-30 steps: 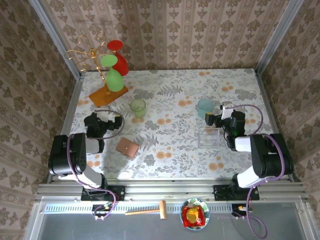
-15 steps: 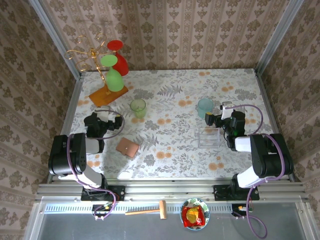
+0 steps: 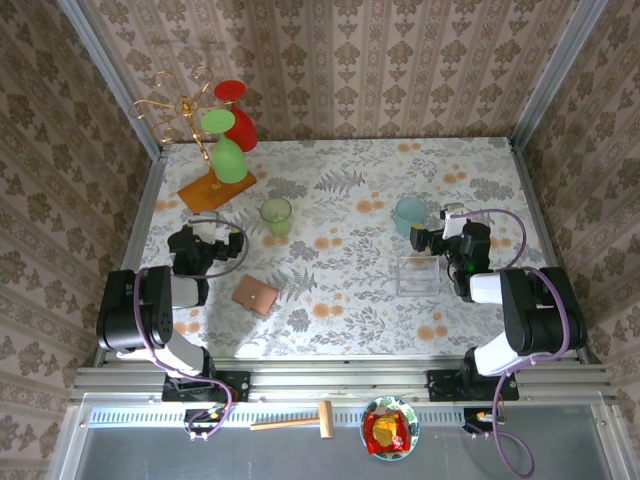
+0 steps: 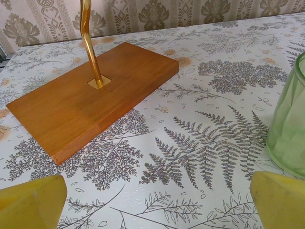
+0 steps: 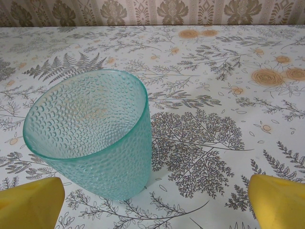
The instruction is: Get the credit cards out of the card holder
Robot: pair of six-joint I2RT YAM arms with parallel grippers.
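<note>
Parked wide apart w/ nothing held: L gripper (image 4: 157, 205) facing rack base (image 4: 90, 95), R gripper (image 5: 155, 202) facing teal cup (image 5: 90, 133); prob. idle pre-start. Lying folded shut, untouched, lower left of centre in top view: card holder (image 3: 255, 294); credit cards presumably inside, can't tell. Flat floral table (image 3: 340, 190), wallpapered walls, alu frame.

From above, the top camera takes in the whole tabletop (image 3: 350, 200). Low, close wrist cameras face the rack base (image 4: 71, 109) (left) and the teal cup (image 5: 95, 143) (right), both shared overhead.
</note>
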